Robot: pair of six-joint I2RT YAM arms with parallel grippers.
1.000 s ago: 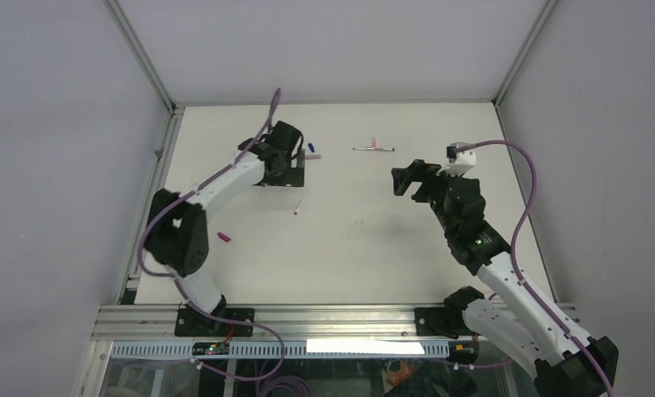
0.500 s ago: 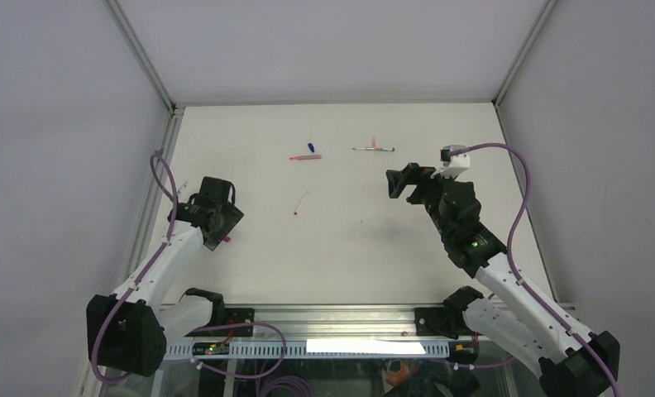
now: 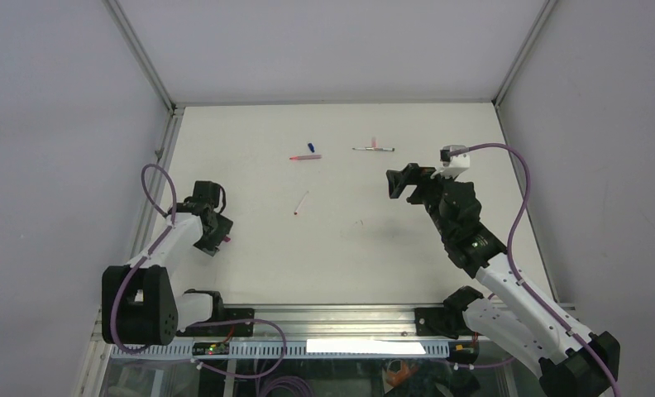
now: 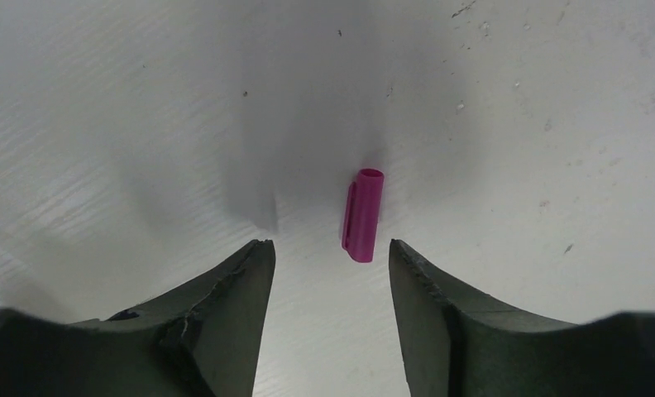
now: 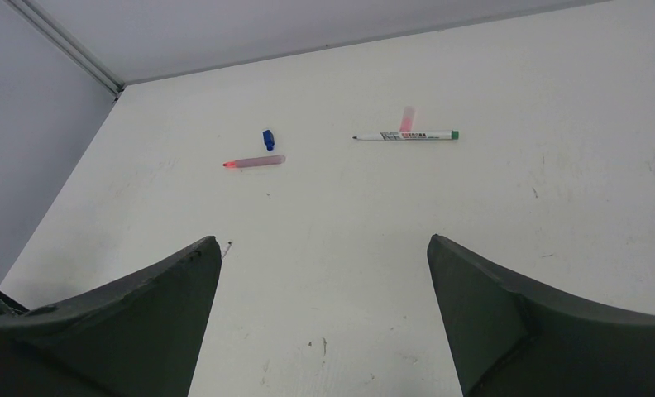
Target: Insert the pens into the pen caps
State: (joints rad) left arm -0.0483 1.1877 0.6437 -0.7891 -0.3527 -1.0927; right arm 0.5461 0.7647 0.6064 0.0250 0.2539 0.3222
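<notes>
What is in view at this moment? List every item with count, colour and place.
magenta cap: one, magenta, lying flat just ahead of the left fingers
blue cap: one, blue, far centre of the table
pink pen: one, pink with a red tip, lying beside the blue cap
white pen: one, white with a green end, far right of centre
pale pink cap: one, pale pink, just behind the white pen
thin pen: one, whitish with a red end, alone mid-table
table: one, white
left gripper: open, low over the magenta cap
right gripper: open, holding nothing
</notes>
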